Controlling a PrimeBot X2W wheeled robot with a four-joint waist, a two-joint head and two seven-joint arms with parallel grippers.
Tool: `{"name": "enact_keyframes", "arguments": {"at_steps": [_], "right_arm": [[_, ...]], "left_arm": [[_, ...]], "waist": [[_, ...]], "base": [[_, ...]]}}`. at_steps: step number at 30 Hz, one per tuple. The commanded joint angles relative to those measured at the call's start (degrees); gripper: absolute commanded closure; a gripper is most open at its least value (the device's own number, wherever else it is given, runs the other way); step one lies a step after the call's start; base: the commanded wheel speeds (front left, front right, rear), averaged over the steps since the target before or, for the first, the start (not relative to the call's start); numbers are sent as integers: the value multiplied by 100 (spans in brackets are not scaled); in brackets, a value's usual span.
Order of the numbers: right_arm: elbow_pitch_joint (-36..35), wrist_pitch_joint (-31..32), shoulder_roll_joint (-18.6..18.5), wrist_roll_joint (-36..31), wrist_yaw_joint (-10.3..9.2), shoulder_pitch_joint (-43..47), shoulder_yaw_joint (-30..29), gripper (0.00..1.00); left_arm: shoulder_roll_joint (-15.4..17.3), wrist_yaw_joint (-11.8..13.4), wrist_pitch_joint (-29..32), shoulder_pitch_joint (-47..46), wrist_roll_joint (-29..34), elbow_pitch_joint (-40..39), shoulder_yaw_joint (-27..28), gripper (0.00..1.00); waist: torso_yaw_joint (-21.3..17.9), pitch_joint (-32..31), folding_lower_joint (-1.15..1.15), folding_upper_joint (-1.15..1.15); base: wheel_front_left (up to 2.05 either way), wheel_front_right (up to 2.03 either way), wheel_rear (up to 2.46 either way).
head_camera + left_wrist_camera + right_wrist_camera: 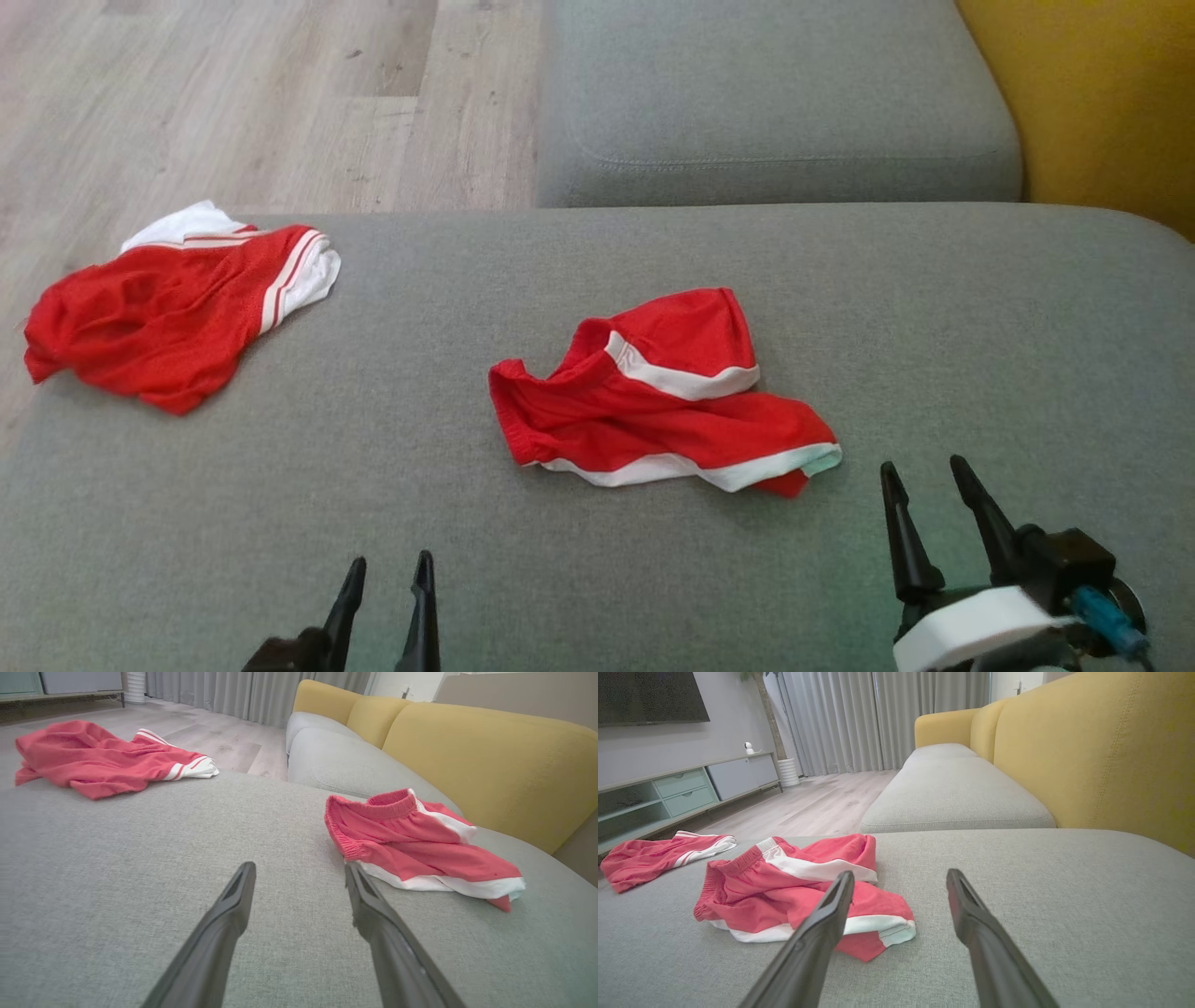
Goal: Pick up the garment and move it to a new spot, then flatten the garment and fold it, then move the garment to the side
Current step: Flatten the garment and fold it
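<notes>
A pair of red shorts with white trim, the garment [658, 397] [416, 847] [794, 889], lies crumpled on the grey sofa cushion [980, 327] near its middle. My left gripper [390, 574] [299, 870] stands open near the front edge, below and left of the garment, holding nothing. On the lower right my right gripper [924, 476] [900, 877] is open too, empty, just right of the garment's white hem and apart from it.
A second red and white garment [177, 303] [105, 758] [658, 856] lies at the cushion's far left corner. Another grey cushion [775, 103] adjoins at the back. A yellow backrest [1102, 103] rises on the right. Wooden floor [233, 93] lies beyond the left edge.
</notes>
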Motion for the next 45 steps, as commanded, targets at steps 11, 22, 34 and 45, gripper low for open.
{"name": "enact_keyframes", "arguments": {"at_steps": [11, 22, 34, 45], "right_arm": [[-436, 163, -28, -8, 43, -88, 254, 0], [-342, 148, -28, -5, 43, -128, 283, 0], [-478, 225, -28, -163, 43, -496, 449, 0], [-589, 178, -28, -261, 43, -849, 385, 0]], "left_arm": [[1, -32, -73, -175, 99, -172, 383, 0], [-1, -42, -75, -190, 171, -168, 435, 0], [-75, -362, 354, -1191, 547, 417, -90, 0], [-339, -729, 429, -2462, 615, 2055, -198, 0]], "waist": [[3, 7, 1, 0], [24, 82, 1, 0], [-506, 676, 1, 0], [-1100, 1474, 1, 0]], "base": [[0, 0, 0], [0, 0, 0], [0, 0, 0], [0, 0, 0]]}}
